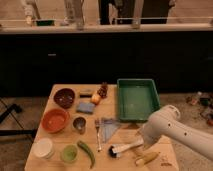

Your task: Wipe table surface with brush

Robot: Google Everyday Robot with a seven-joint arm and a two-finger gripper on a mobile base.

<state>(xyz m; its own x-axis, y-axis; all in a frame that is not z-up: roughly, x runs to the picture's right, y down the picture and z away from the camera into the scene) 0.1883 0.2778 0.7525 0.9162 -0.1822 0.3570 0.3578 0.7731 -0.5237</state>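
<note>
The brush (125,148) lies on the light wooden table surface (125,130) near the front edge. Its black bristle head (114,152) points left and its white handle runs right. My gripper (140,143) is at the end of the white arm (170,127), which reaches in from the right. It sits low, right at the handle's right end. The arm's bulk hides how the gripper meets the handle.
A green tray (135,100) stands behind the arm. A banana (147,158) lies just in front of the brush. A fork (97,134), blue cloth (107,127), metal cup (79,124), orange bowl (55,120), dark bowl (64,97) and green pepper (86,151) fill the left half.
</note>
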